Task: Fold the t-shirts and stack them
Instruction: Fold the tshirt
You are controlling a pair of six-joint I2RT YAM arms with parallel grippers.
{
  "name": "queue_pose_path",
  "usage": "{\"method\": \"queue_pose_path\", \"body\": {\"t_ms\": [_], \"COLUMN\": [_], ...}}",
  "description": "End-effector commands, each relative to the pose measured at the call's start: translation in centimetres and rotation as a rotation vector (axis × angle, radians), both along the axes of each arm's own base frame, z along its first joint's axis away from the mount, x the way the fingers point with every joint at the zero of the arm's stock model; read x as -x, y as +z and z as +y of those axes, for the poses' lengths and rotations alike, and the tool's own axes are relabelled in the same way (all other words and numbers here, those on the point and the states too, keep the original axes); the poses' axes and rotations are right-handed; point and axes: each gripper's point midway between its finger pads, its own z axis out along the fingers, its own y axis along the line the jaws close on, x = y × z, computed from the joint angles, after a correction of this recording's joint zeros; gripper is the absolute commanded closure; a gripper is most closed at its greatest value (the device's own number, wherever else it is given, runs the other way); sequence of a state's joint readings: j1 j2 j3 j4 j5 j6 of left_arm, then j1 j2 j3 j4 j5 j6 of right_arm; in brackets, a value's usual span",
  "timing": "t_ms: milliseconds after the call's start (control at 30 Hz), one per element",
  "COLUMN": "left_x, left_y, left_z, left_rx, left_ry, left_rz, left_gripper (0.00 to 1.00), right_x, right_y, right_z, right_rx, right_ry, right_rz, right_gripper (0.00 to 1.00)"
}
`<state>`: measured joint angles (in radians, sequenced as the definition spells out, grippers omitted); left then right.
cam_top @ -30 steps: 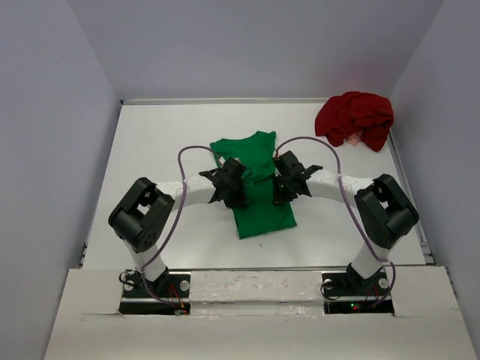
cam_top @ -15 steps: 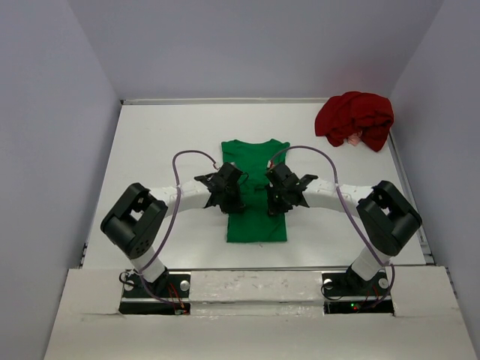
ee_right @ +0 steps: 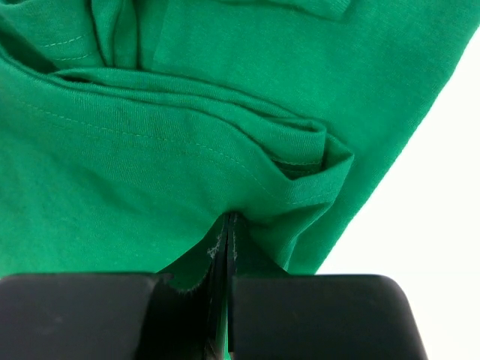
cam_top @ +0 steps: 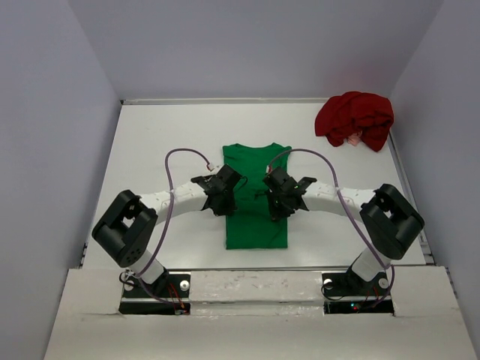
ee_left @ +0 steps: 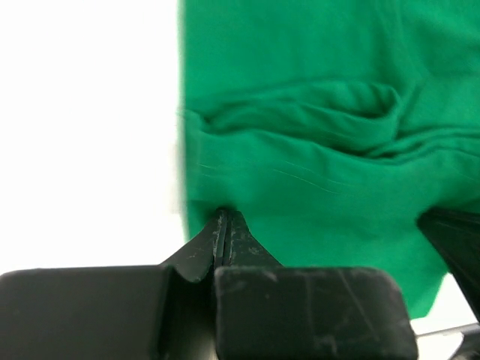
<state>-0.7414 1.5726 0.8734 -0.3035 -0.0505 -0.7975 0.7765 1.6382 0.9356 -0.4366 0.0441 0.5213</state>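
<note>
Top external view shows the white desk point(cam_top: 150, 150) with the green t-shirt point(cam_top: 256, 225) lying flat in its middle, folded into a tall narrow rectangle, collar end away from the arm bases and a folded edge toward them. At the green t-shirt's left edge, about halfway along its length, the left gripper point(cam_top: 226, 196) sits on the cloth with its jaws pressed together. The left wrist view shows that gripper point(ee_left: 223, 225) pinched on a rumpled fold at the shirt's edge, with bare white desk just left of the cloth and a raised wrinkle running across the fabric beyond the tips. At the green t-shirt's right edge, level with its partner, the right gripper point(cam_top: 279, 199) is likewise clamped onto the cloth. The right wrist view shows its narrow tips point(ee_right: 229, 225) closed on several stacked layers of green fabric, a stitched hem curling over just above them and white desk showing to the right of the shirt. Well to the right of the green t-shirt and beyond its collar end, the red t-shirt point(cam_top: 355, 120) lies crumpled in a heap near the desk's far right corner, apart from both grippers.
</note>
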Motion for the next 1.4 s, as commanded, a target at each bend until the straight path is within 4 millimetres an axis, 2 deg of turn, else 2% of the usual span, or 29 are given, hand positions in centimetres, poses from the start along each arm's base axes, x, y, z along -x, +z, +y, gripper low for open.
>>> {"method": "queue_pose_path", "body": {"t_ms": [0,300,467,500,633,667,700,800,833,900,933,1000,1033,1100,1133,1233,1267,1300,1367], "left_x": [-1.3,-1.4,-1.1,-1.1,-1.0,-0.8,-0.6,0.7,1.4,2.5,3.3,5.0,6.0,7.3,8.4,9.4,9.9,10.0,10.3], "left_y": [3.2,5.1,5.0,5.0,4.6,4.4,4.2,3.9,3.6,3.3,3.3,3.0,3.5,3.1,3.0,3.1,2.4,2.5,1.9], "left_z": [1.2,1.2,1.2,1.3,2.7,2.9,2.8,2.5,2.6,2.1,1.7,1.6,1.1,1.2,1.0,0.0,0.4,-0.3,0.1], "left_rx": [-0.077,-0.097,-0.095,-0.098,-0.172,-0.179,-0.172,-0.139,-0.125,-0.084,-0.054,-0.032,-0.001,0.012,0.036,0.108,0.104,0.143,0.151], "left_ry": [0.024,0.014,-0.008,-0.01,0.016,0.018,0.016,0.009,0.005,-0.007,-0.021,-0.042,-0.047,-0.055,-0.064,-0.085,-0.084,-0.095,-0.092], "left_rz": [-0.106,-0.162,-0.172,-0.173,-0.168,-0.161,-0.152,-0.134,-0.123,-0.103,-0.084,-0.067,-0.063,-0.041,-0.024,-0.017,-0.005,-0.006,-0.007], "left_gripper": [1.0,1.0,0.99,0.97,0.78,0.73,0.63,0.47,0.38,0.3,0.27,0.23,0.2,0.19,0.19,0.19,0.19,0.18,0.18], "right_x": [0.3,0.7,0.7,0.8,1.3,1.6,2.0,2.8,3.7,5.1,5.5,7.7,8.2,9.7,10.7,12.0,12.2,12.1,12.0], "right_y": [2.3,6.7,6.9,6.6,6.0,5.8,5.4,5.5,5.3,5.3,5.4,4.4,4.9,4.5,4.5,3.7,3.5,3.7,4.0], "right_z": [-1.5,-1.0,-1.5,-1.7,-1.9,-1.9,-2.2,-2.3,-2.7,-2.3,-2.1,-2.5,-2.7,-3.4,-3.1,-3.4,-3.4,-3.2,-2.9], "right_rx": [0.086,0.048,0.066,0.075,0.082,0.075,0.078,0.039,0.022,-0.034,-0.068,-0.089,-0.116,-0.131,-0.163,-0.216,-0.228,-0.253,-0.272], "right_ry": [0.006,0.021,0.014,0.009,-0.002,-0.011,-0.011,-0.021,-0.018,-0.011,-0.011,-0.008,-0.01,-0.034,-0.031,-0.027,-0.029,-0.026,-0.026], "right_rz": [-0.037,-0.114,-0.119,-0.118,-0.086,-0.075,-0.063,-0.051,-0.042,-0.012,-0.007,0.037,0.024,0.043,0.074,0.082,0.088,0.074,0.068], "right_gripper": [1.0,0.98,0.79,0.66,0.45,0.42,0.41,0.36,0.35,0.33,0.32,0.32,0.32,0.32,0.32,0.32,0.32,0.32,0.31]}}
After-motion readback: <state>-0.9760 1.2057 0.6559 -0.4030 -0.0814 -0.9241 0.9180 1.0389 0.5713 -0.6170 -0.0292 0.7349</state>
